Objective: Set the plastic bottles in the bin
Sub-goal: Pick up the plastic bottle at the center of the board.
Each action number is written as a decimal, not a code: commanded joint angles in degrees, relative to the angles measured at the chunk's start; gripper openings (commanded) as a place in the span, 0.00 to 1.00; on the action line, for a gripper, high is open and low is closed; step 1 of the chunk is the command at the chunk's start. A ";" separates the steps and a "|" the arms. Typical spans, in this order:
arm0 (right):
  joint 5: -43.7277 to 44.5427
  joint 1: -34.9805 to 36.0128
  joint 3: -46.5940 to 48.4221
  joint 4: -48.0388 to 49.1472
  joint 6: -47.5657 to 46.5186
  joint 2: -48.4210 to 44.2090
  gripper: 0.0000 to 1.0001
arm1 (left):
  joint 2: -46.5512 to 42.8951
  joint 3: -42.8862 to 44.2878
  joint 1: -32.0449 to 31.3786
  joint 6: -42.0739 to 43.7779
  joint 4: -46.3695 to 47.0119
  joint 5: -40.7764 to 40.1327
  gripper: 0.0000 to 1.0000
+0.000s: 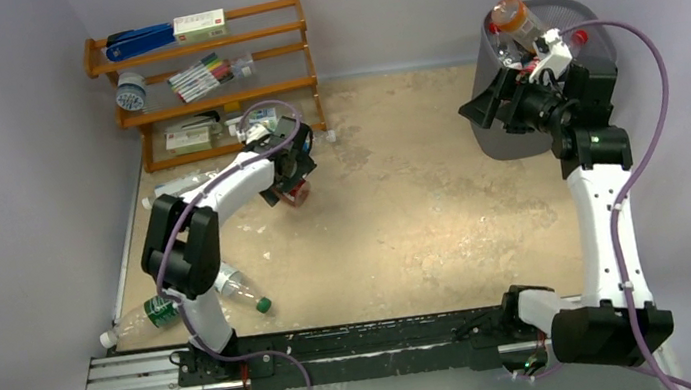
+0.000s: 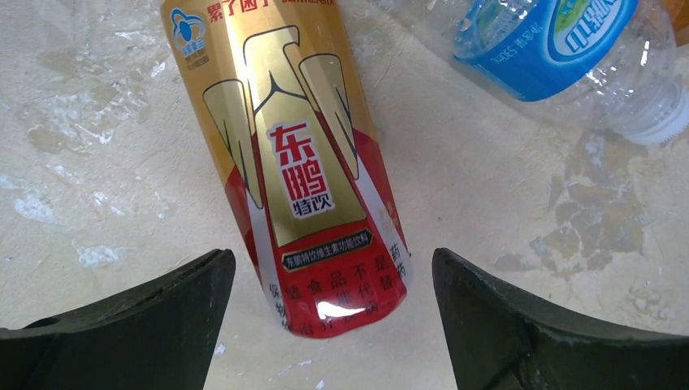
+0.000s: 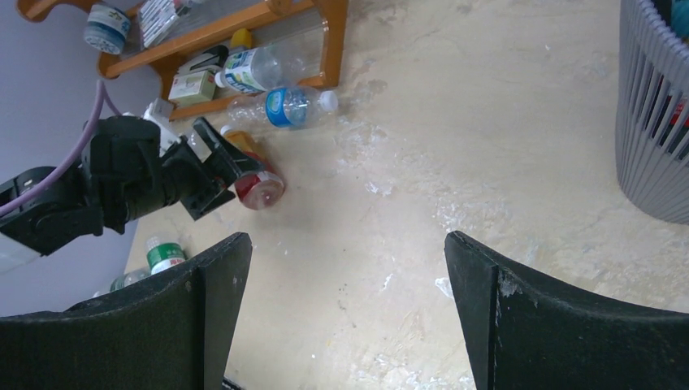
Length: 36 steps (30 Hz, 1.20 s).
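top view: even, diffuse overhead light, fairly bright. table pale, shadows under the arms faint and soft-edged. print on the far-left shelf rack too soft to read.

left wrist view: gold-and-red bottle sharp, one white glare spot on its near red end. blue-label bottle carries specular streaks. fingers of the left gripper near-black, little detail.

right wrist view: fingers of the right gripper dark, slightly soft. whole view tilted.
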 commanded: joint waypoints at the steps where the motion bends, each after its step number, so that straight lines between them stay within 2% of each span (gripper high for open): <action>1: -2.45 0.50 -1.39 1.12 -0.83 -2.14 0.91 | 1.94 2.62 0.65 -1.06 1.65 -1.87 0.91; 8: -3.03 0.65 -4.53 2.41 -0.43 -3.33 0.91 | 4.00 1.48 1.20 -0.94 1.70 -1.83 0.90; 12: -3.42 0.67 -6.13 3.15 -0.34 -3.56 0.91 | 2.81 -0.74 1.20 -1.24 0.94 -2.86 0.86; 14: -3.70 0.68 -6.96 3.77 -0.18 -3.75 0.91 | 1.44 -2.30 1.20 -0.97 1.11 -3.35 0.81; 18: -3.99 0.76 -8.69 4.80 0.18 -4.08 0.91 | -2.00 -6.26 1.20 0.21 2.84 -2.94 0.61; 20: -4.00 0.84 -9.41 4.91 0.18 -4.26 0.91 | -3.35 -7.83 1.20 0.70 2.85 -1.95 0.55; 27: -4.50 0.92 -13.38 4.92 -0.34 -6.13 0.91 | -15.14 -18.10 -0.33 3.44 4.15 3.75 0.45; 31: -6.05 1.09 -18.17 6.22 -0.34 -8.05 0.91 | -23.64 -22.46 -2.07 9.15 4.16 9.74 0.42; 36: -8.65 1.20 -26.38 8.48 0.05 -10.42 0.91 | -32.70 -25.02 -6.42 12.10 1.67 11.87 0.42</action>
